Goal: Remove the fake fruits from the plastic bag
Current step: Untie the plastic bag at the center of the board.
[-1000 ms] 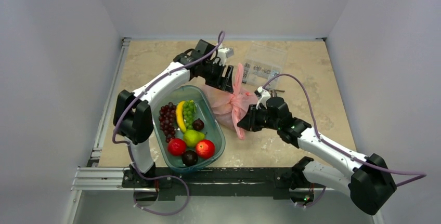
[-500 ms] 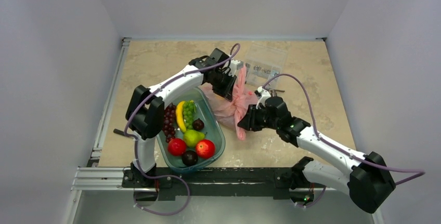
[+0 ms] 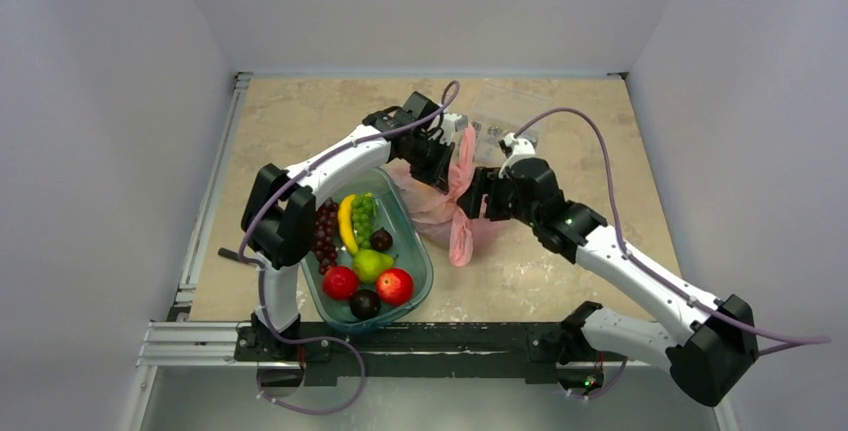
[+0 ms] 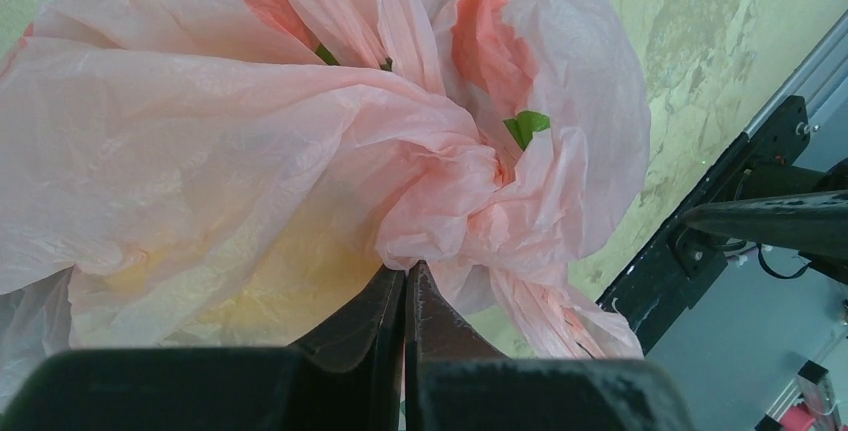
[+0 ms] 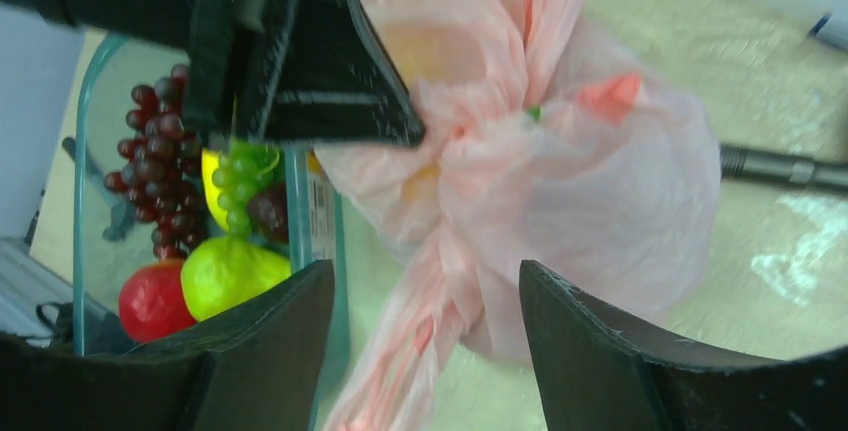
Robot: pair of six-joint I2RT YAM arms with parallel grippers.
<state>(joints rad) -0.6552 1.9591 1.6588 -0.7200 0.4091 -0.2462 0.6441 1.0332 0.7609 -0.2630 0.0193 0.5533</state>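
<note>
Left pincer (image 4: 406, 271) is now clamping the plastic bag (image 4: 250, 151) while right pincer (image 5: 428, 281), released wide, is repositioning beside it for opening.

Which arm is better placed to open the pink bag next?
Probably right: the right gripper is open near a twisted strand of the plastic bag; the left gripper is shut, pinching it.

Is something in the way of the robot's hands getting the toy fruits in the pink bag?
Yes: the plastic bag itself. The fake fruits show only as yellow and orange patches through its film, and its top is bunched shut. The left gripper pinches that bunch; the right gripper is open nearby.
</note>
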